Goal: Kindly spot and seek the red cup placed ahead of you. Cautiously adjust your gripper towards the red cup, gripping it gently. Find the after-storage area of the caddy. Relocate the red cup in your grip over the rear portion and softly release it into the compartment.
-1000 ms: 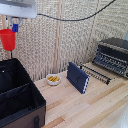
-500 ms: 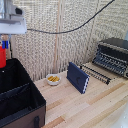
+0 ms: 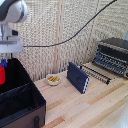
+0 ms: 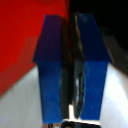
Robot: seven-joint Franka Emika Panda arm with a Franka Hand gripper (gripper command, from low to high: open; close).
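Observation:
The red cup [image 3: 2, 75] hangs at the exterior view's left edge, partly cut off, just below my gripper [image 3: 3, 63]. It is just inside the top of the black caddy [image 3: 25, 102], in the rear portion [image 3: 15, 77] between the tall back wall and the inner divider [image 3: 17, 93]. In the wrist view the two blue fingers [image 4: 50, 65] stand almost together, with only a thin dark gap at my gripper [image 4: 70, 70]. The cup's red wall [image 4: 25, 35] fills the space beside them. The fingers look shut on the cup's rim. The cup is well above the caddy floor.
A small white bowl with yellow pieces [image 3: 53, 79] sits by the woven back wall. A dark blue slab-shaped box [image 3: 78, 77] stands on edge mid-table. A toaster oven [image 3: 112, 55] with a pulled-out wire rack [image 3: 97, 74] is at the exterior view's right. A black cable [image 3: 75, 37] hangs across.
My gripper has moved down with the red cup. The cup went from above the caddy's back wall to just inside the rear section.

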